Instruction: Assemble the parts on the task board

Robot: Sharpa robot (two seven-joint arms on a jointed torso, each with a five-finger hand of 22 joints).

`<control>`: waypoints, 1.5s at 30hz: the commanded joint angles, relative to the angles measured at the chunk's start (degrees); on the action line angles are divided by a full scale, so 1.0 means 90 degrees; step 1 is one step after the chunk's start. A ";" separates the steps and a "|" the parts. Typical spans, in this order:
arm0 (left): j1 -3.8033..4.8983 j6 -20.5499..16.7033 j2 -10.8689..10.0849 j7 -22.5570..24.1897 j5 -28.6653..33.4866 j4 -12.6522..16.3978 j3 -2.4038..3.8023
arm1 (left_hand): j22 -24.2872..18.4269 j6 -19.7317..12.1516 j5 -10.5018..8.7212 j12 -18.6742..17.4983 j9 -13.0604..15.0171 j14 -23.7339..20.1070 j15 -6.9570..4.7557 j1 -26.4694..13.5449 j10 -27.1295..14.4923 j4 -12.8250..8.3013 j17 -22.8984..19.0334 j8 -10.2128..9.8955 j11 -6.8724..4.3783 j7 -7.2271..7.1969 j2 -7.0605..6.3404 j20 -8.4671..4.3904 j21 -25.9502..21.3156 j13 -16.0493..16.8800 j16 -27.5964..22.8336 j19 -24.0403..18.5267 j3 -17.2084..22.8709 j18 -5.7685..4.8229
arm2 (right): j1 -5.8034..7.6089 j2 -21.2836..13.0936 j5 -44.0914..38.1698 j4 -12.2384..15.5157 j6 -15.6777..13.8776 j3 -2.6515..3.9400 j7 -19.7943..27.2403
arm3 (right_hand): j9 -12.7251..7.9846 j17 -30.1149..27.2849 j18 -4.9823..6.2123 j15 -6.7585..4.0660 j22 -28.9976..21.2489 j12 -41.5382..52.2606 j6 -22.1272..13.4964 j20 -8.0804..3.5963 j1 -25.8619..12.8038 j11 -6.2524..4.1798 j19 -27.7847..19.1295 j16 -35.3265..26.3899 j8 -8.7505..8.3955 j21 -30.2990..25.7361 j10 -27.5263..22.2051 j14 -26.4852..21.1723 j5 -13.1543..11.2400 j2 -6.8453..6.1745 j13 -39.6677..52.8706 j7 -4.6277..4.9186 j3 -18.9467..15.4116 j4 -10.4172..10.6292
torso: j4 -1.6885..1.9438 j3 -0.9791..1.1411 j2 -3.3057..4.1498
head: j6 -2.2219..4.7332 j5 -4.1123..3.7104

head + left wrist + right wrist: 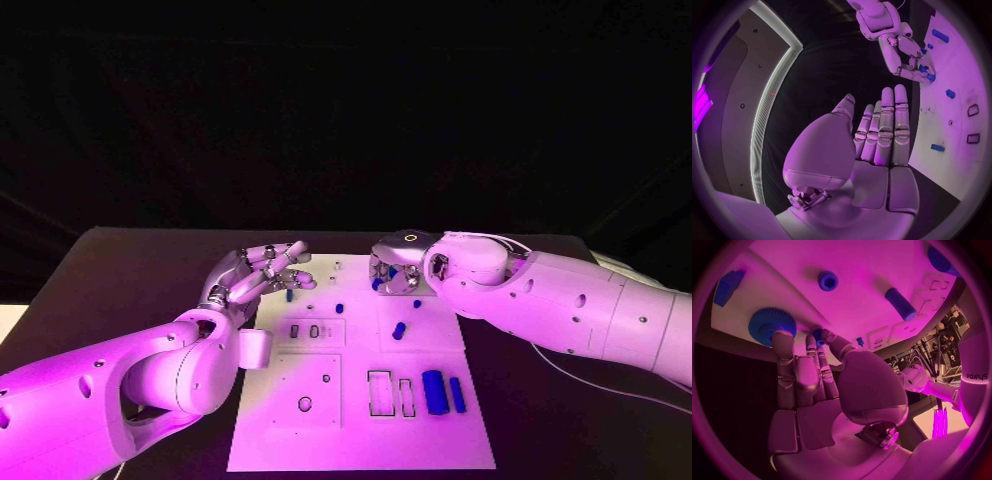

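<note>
Blue parts sit scattered on the white task board [361, 440], which lies flat mid-counter [130, 250]; right hand [397, 270] is over the board's far end, fingers [786, 347] bent down around a small blue part [381, 284] next to a ridged blue gear [772, 325] – looks like a pinch on that small part, thumb and fingertip closing on it, though whether it's truly gripped or just touched is hard to tell. Probably the step in hand: seat or lift that piece near the gear. Left hand [257, 275] hangs just off the board's far left edge, fingers [887, 125] straight and close together, holding nothing; likely parked there to stay out of the right arm's way. Further out on the board: a short blue peg [398, 328] near the middle, a small blue stud [340, 308] beside it, a thick blue cylinder [434, 388] and a thinner blue bar [456, 393] lying by the rectangular slots [381, 392] at the near end, waiting beside cutouts they seem meant for. Most parts still loose, so assembly looks early
</note>
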 commanded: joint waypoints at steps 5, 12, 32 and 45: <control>0.0008 0.0064 -0.0018 -0.0027 0.0008 -0.0014 0.0005 | 0.0018 0.0013 0.0038 -0.0049 -0.0007 -0.0060 -0.0015 -0.0028 0.0012 -0.0020 0.0030 -0.0028 0.0020 0.0029 0.0028 0.0009 0.0050 0.0000 0.0036 -0.0021 -0.0018 -0.0007 | -0.0030 -0.0037 0.0043 0.0054 -0.0669 -0.0017 -0.0032 | 0.0025 -0.0021 -0.0072 -0.0036 0.0059 -0.0017 0.0027 0.0000 0.0090 0.0020 0.0016 0.0035 -0.0003 0.0066 0.0034 0.0189 -0.0081 0.0048 0.0007 0.0012 0.0072 0.0013 | 0.0024 -0.0011 0.0029 | 0.0033 -0.0020; 0.0008 0.0099 -0.0010 -0.0032 0.0008 -0.0025 0.0005 | 0.0030 0.0015 0.0040 -0.0056 -0.0006 -0.0072 -0.0016 -0.0011 0.0013 -0.0031 0.0054 -0.0033 0.0019 0.0028 0.0043 0.0009 0.0068 0.0001 0.0049 -0.0028 -0.0004 -0.0006 | -0.0028 -0.0055 0.0157 0.0226 -0.1377 0.0020 -0.0235 | 0.0023 -0.0016 -0.0074 -0.0023 0.0093 -0.0036 0.0006 0.0007 0.0116 0.0037 -0.0008 0.0054 -0.0031 0.0110 0.0006 0.0175 -0.0067 0.0036 0.0000 0.0038 0.0157 0.0016 | 0.0046 -0.0022 0.0049 | 0.0059 -0.0015; 0.0008 0.0134 0.0006 -0.0075 0.0008 0.0001 0.0005 | 0.0041 0.0015 0.0038 -0.0068 -0.0006 -0.0110 -0.0012 0.0004 0.0012 -0.0046 0.0082 -0.0042 0.0021 0.0031 0.0049 0.0011 0.0082 0.0001 0.0052 -0.0055 0.0007 -0.0007 | -0.0005 0.0687 0.0181 -0.0461 -0.1757 0.0046 -0.0437 | 0.0018 -0.0009 -0.0081 0.0001 0.0146 -0.0046 -0.0029 0.0041 0.0060 0.0066 -0.0036 0.0080 -0.0072 0.0171 -0.0045 0.0162 -0.0133 -0.0017 -0.0006 0.0067 0.0224 0.0078 | 0.0103 -0.0056 0.0105 | 0.0132 0.0001; 0.0008 0.0142 0.0004 -0.0087 0.0008 0.0021 0.0005 | 0.0044 0.0016 0.0038 -0.0071 -0.0006 -0.0126 -0.0009 0.0007 0.0012 -0.0049 0.0090 -0.0044 0.0023 0.0032 0.0048 0.0012 0.0086 0.0001 0.0050 -0.0068 0.0009 -0.0008 | -0.0020 0.0980 0.0194 -0.0772 -0.1456 0.0043 -0.0410 | 0.0017 0.0015 -0.0080 0.0012 0.0166 -0.0043 -0.0040 0.0051 0.0036 0.0075 -0.0049 0.0106 -0.0085 0.0196 -0.0067 0.0161 -0.0175 -0.0052 -0.0006 0.0076 0.0246 0.0105 | 0.0110 -0.0065 0.0118 | 0.0131 0.0007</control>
